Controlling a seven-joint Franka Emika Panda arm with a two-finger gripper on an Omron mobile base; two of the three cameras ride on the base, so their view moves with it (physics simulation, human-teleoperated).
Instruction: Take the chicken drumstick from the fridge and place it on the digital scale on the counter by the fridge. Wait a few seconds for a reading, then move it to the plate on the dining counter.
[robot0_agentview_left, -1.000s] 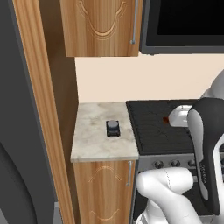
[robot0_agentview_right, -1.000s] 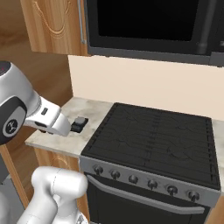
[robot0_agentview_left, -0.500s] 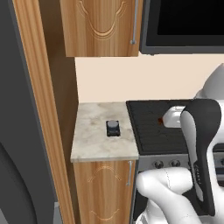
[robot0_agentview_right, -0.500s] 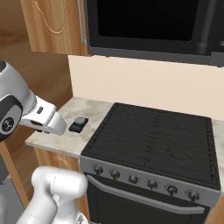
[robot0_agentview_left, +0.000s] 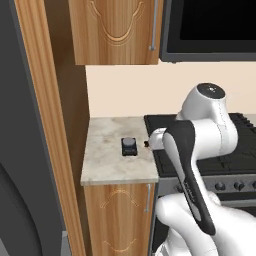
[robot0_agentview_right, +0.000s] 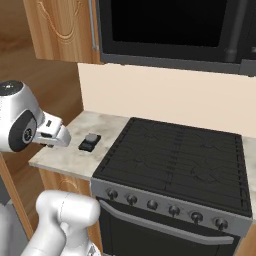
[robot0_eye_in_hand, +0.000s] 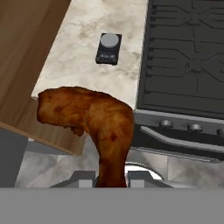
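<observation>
While the arm is reaching across the front of the stove (robot0_agentview_left: 210, 150), the gripper (robot0_eye_in_hand: 111, 177) is pinching the chicken drumstick (robot0_eye_in_hand: 94, 122), its fingers pressed against the narrow bone end at the hand view's six o'clock. The meaty end is spreading toward nine o'clock in that view, hanging in the air over the front edge of the counter (robot0_eye_in_hand: 87, 61) and the cabinet below it. Going left to right in the left base view, the dark fridge (robot0_agentview_left: 20, 150) is standing at nine o'clock, then a tall wooden panel, then the narrow marbled counter with the digital scale (robot0_agentview_left: 129, 146) lying flat near its right edge, close to the stove. In the right base view the scale (robot0_agentview_right: 90, 142) is sitting just right of the wrist, apart from it. The drumstick is well short of the scale (robot0_eye_in_hand: 108, 48), which is lying at twelve o'clock in the hand view.
</observation>
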